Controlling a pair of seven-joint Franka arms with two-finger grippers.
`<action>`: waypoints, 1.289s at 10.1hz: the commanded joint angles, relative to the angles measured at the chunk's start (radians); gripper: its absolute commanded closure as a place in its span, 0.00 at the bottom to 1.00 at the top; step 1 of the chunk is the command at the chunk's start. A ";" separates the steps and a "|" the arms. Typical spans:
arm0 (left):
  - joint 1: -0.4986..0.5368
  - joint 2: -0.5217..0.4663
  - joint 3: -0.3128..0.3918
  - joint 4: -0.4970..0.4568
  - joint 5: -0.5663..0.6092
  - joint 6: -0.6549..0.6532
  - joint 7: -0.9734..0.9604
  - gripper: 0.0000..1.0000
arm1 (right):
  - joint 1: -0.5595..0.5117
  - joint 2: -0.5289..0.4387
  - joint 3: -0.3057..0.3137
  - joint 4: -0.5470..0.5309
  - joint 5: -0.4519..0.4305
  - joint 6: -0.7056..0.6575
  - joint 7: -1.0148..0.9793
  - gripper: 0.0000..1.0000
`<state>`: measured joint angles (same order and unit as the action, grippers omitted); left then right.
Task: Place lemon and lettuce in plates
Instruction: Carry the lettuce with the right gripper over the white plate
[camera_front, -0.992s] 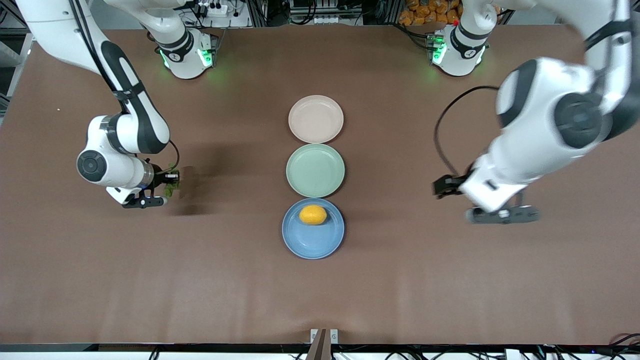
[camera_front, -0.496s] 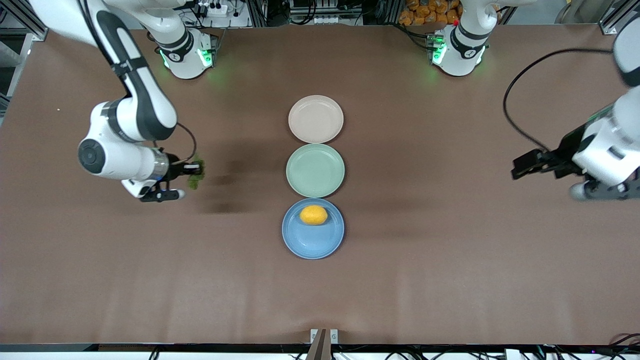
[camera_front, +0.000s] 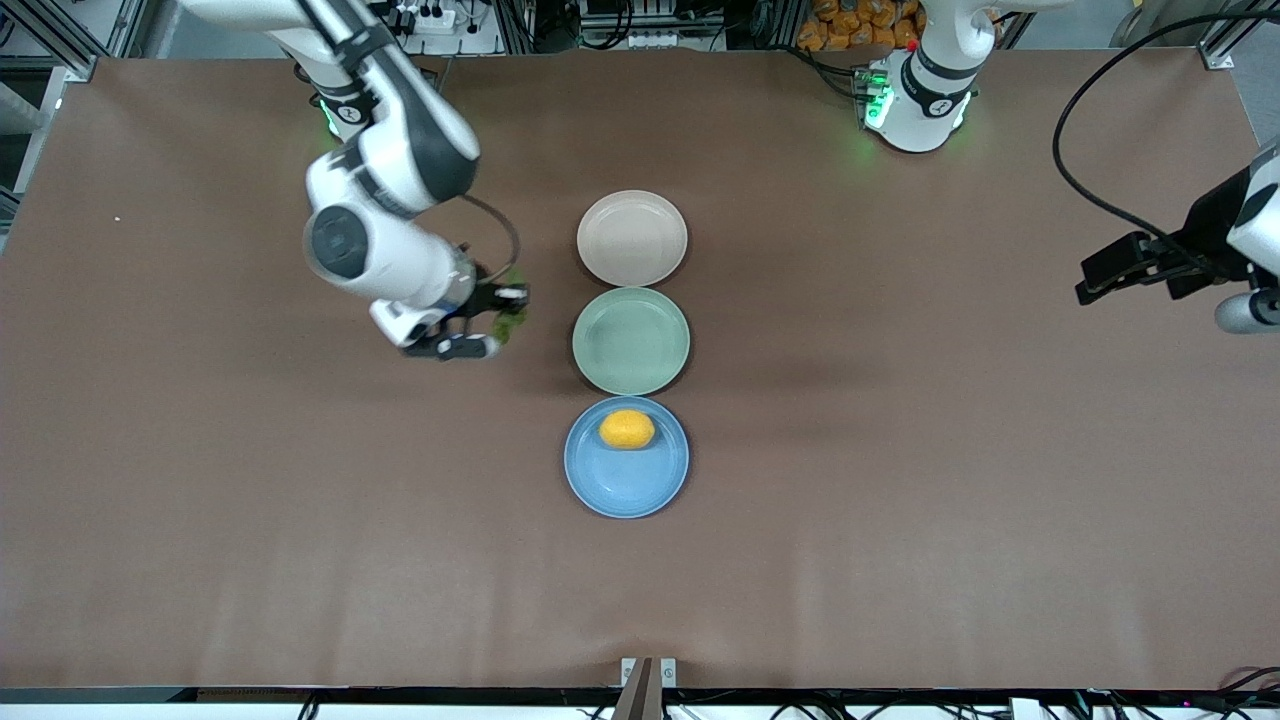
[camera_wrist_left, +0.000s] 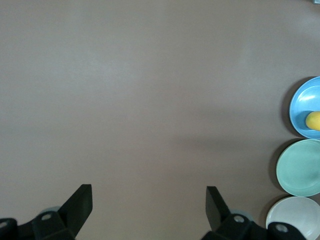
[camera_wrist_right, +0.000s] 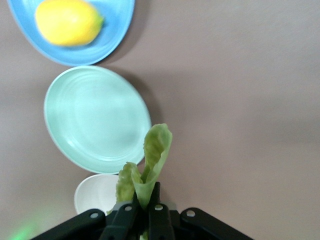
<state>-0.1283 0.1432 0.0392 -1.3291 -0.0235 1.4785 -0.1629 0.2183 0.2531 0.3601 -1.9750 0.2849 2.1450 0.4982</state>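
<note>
The lemon (camera_front: 627, 429) lies in the blue plate (camera_front: 626, 485), the plate nearest the front camera; both also show in the right wrist view, lemon (camera_wrist_right: 68, 22) in plate (camera_wrist_right: 116, 35). The beige-pink plate (camera_front: 632, 238) stands empty, farthest from the camera. My right gripper (camera_front: 503, 318) is shut on the lettuce (camera_front: 511, 322), held in the air over the bare table beside the mint-green plate; the leaf (camera_wrist_right: 148, 167) sticks out between the fingers. My left gripper (camera_wrist_left: 149, 210) is open and empty, raised over the left arm's end of the table.
A mint-green plate (camera_front: 631, 340) stands empty between the two other plates. Bare brown table (camera_front: 900, 500) lies all round the row of plates.
My right gripper has carried the lettuce from the right arm's end of the table toward the row of plates. My left arm has drawn back toward its own end.
</note>
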 joint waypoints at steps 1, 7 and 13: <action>-0.002 -0.057 -0.024 -0.038 0.046 -0.003 -0.039 0.00 | 0.082 0.035 -0.004 0.001 0.014 0.033 0.107 1.00; 0.010 -0.120 -0.071 -0.162 0.069 0.121 -0.043 0.00 | 0.334 0.175 -0.006 -0.008 0.005 0.130 0.318 1.00; 0.007 -0.091 -0.073 -0.165 0.060 0.105 -0.030 0.00 | 0.351 0.215 -0.010 -0.013 0.000 0.133 0.322 0.70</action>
<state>-0.1275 0.0586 -0.0228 -1.4854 0.0203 1.6034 -0.1892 0.5689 0.4642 0.3517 -1.9882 0.2874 2.2749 0.8053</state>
